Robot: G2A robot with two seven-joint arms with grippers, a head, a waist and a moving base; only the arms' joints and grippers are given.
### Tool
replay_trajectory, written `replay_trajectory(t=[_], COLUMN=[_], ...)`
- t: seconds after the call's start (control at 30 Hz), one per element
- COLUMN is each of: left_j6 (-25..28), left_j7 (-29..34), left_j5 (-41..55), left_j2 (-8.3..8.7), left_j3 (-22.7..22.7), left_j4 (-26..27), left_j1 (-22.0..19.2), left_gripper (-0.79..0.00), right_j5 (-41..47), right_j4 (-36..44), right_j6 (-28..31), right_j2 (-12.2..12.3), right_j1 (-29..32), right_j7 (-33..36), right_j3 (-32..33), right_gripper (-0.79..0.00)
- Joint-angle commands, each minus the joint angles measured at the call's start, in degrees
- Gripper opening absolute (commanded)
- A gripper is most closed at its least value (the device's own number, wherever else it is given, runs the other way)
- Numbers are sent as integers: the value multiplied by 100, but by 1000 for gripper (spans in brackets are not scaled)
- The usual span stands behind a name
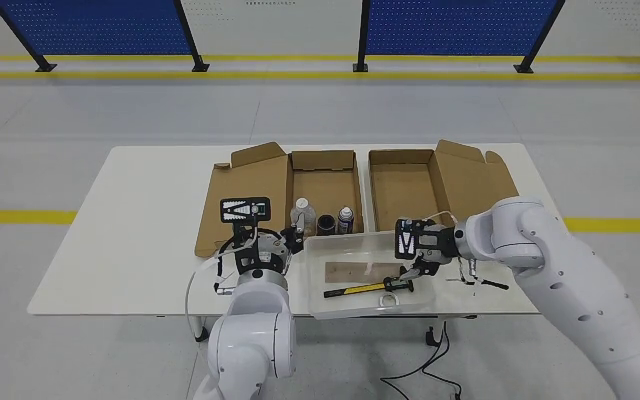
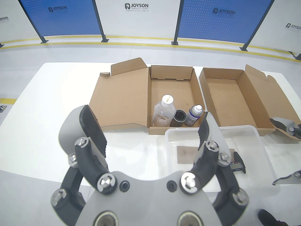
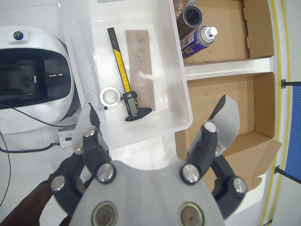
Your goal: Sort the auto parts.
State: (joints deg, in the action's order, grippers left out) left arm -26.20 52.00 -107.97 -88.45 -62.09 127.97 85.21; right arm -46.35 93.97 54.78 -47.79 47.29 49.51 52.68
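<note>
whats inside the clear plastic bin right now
The clear bin holds a digital caliper, a metal ring by its display, and a flat brown plate with a pale scrap on it. Anything under the plate is covered; the right gripper hides one corner.

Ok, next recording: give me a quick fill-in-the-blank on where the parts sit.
The spray can stands in a cardboard box with ____ other items.
The metal ring lies in the clear bin beside the digital ____.
The left end effector and the right end effector are both ____.
Missing words: two, caliper, open.
</note>
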Motion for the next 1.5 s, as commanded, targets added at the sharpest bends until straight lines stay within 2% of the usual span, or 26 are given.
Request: replay_trajectory(t=[0.0, 0.63, 0.77, 0.97, 1.17, 1.2, 1.27, 1.37, 1.4, 1.47], left_j6=[0, 0, 0, 0, 0, 0, 0, 0, 0, 0], left_j7=[0, 0, 0, 0, 0, 0, 0, 0, 0, 0], left_j5=[0, 0, 0, 0, 0, 0, 0, 0, 0, 0], left_j2=[0, 0, 0, 0, 0, 0, 0, 0, 0, 0], left_j3=[0, 0, 0, 0, 0, 0, 0, 0, 0, 0], left_j4=[0, 0, 0, 0, 0, 0, 0, 0, 0, 0], left_j1=[0, 0, 0, 0, 0, 0, 0, 0, 0, 0], left_gripper=[0, 0, 0, 0, 0, 0, 0, 0, 0, 0], right_j5=[-4, -120, -303, -370, 63, 147, 277, 335, 397, 535], right_j4=[3, 83, 81, -30, -218, -273, -329, -422, -437, -532], right_j6=[-5, -27, 254, -144, -643, -700, -782, -885, -924, -990], right_j2=[-4, -7, -39, -115, -154, -165, -191, -233, -251, -288], right_j1=[7, 6, -51, -470, -1141, -1264, -1504, -1852, -1953, -2131], right_j7=[5, -35, -326, 144, 643, 700, 782, 885, 924, 990], right_j3=[9, 3, -110, -816, -1803, -1967, -2310, -2828, -2981, -3265], right_gripper=[0, 0, 0, 0, 0, -92, -175, -175, -237, -243])
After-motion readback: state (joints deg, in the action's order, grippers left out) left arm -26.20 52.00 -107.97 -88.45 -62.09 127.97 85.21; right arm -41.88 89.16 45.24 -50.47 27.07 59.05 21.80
